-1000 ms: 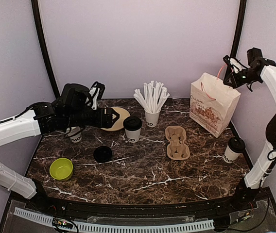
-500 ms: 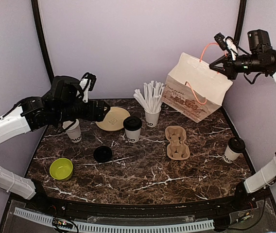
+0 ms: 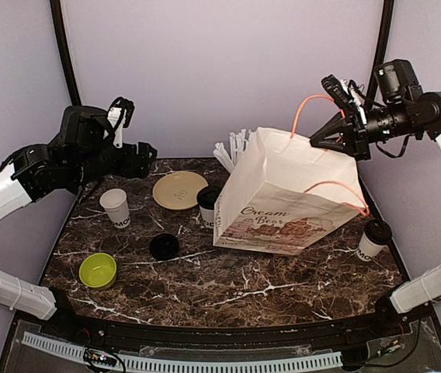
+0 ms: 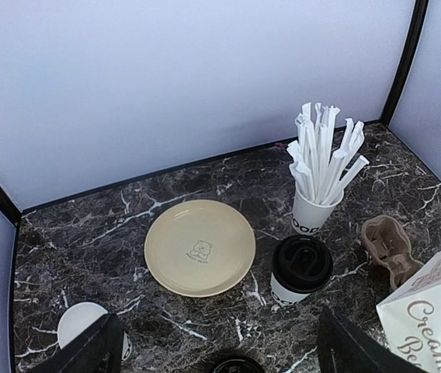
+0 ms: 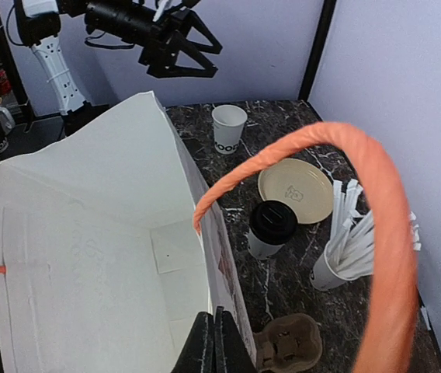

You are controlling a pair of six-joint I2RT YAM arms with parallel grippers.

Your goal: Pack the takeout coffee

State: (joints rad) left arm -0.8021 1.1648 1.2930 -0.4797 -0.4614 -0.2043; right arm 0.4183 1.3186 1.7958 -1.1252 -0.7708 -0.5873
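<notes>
We see the paper bag (image 3: 283, 198) hanging tilted over the middle of the tabletop (image 3: 228, 287). Its printed face is turned toward the near edge. Its open mouth points up and to the right, and its long axis slants down to the left. The right gripper (image 5: 211, 322) has its jaws pressed together on the rim of the bag's back wall. We cannot tell whether the bag's lower corner touches the tabletop. The first takeout coffee (image 3: 210, 198) stands just behind the bag's left edge, which half hides it from above. It is upright, long axis vertical, black lid on top, lettering facing the near edge. The second takeout coffee (image 3: 374, 237) stands just off the bag's lower right corner. It is also upright with its lid up and leans no way we can make out. The left gripper (image 3: 147, 151) hovers well to the left of the bag with its jaws wide apart and nothing between them. Left of the bag, past the first coffee, lies a yellow plate (image 3: 178, 189). Farther left stands a lidless cup (image 3: 116, 208). A loose black lid (image 3: 164, 246) and a green bowl (image 3: 98, 270) lie to the bag's front left. Behind the bag, a cup of straws (image 4: 318, 183) stands upright. A cardboard carrier (image 4: 387, 249) lies behind the bag too, hidden by it from overhead.
</notes>
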